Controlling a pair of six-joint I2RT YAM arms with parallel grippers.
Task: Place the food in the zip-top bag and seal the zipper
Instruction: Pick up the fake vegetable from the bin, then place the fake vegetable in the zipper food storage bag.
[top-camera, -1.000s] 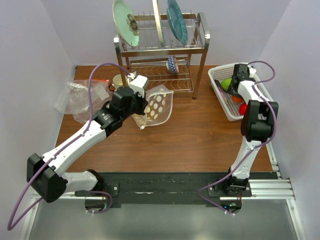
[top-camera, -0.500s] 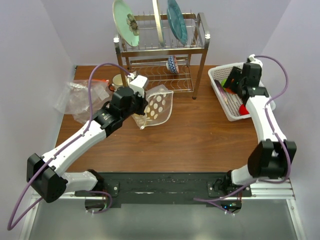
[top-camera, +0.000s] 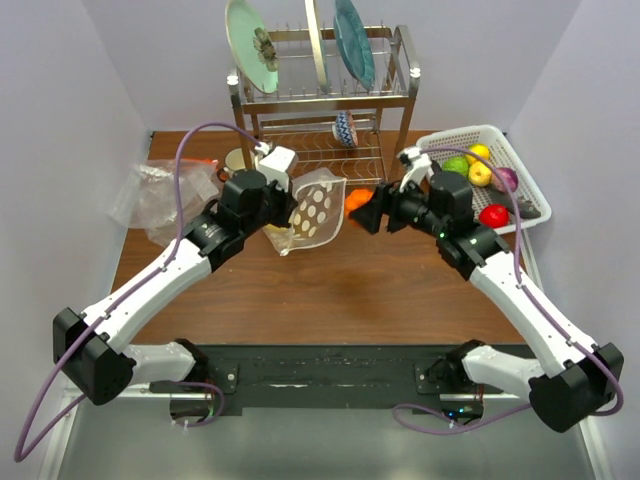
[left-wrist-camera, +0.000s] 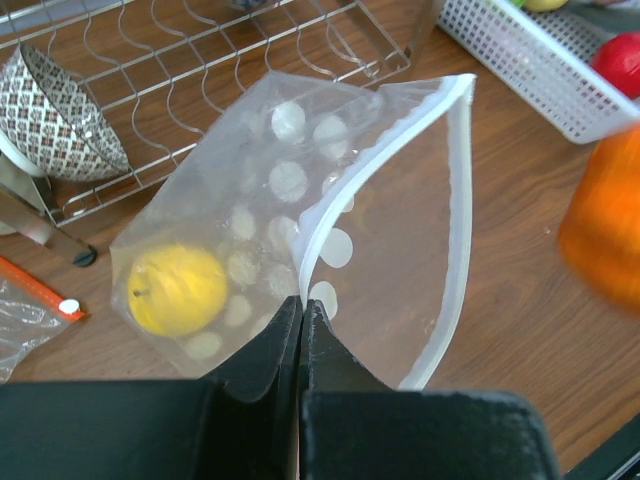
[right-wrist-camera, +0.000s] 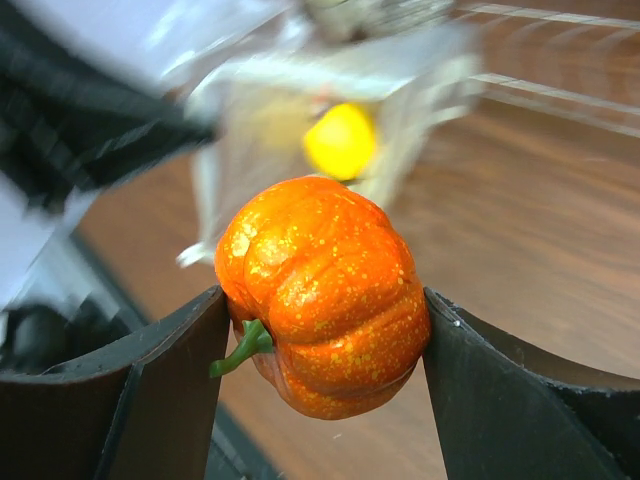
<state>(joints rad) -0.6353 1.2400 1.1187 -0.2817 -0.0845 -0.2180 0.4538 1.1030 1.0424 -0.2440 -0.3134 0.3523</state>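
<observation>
My left gripper (top-camera: 283, 222) (left-wrist-camera: 300, 305) is shut on the near edge of the dotted zip-top bag (top-camera: 316, 208) (left-wrist-camera: 330, 230) and holds its mouth open toward the right. A yellow toy fruit (left-wrist-camera: 178, 290) lies inside the bag, and it also shows in the right wrist view (right-wrist-camera: 341, 140). The zipper (left-wrist-camera: 452, 190) runs along the open mouth edge. My right gripper (top-camera: 368, 211) (right-wrist-camera: 325, 325) is shut on an orange toy pumpkin (top-camera: 357, 199) (right-wrist-camera: 325, 295) just right of the bag's mouth, above the table. The pumpkin also shows at the right edge of the left wrist view (left-wrist-camera: 605, 230).
A white basket (top-camera: 436, 150) at the back right holds green, yellow, purple and red toy food. A metal dish rack (top-camera: 322, 95) with plates and a patterned bowl (left-wrist-camera: 55, 115) stands behind the bag. Plain clear plastic (top-camera: 160, 195) lies at the back left.
My right arm has swung left from the basket to the bag's mouth, carrying the orange pumpkin. The left arm and bag have stayed put.
</observation>
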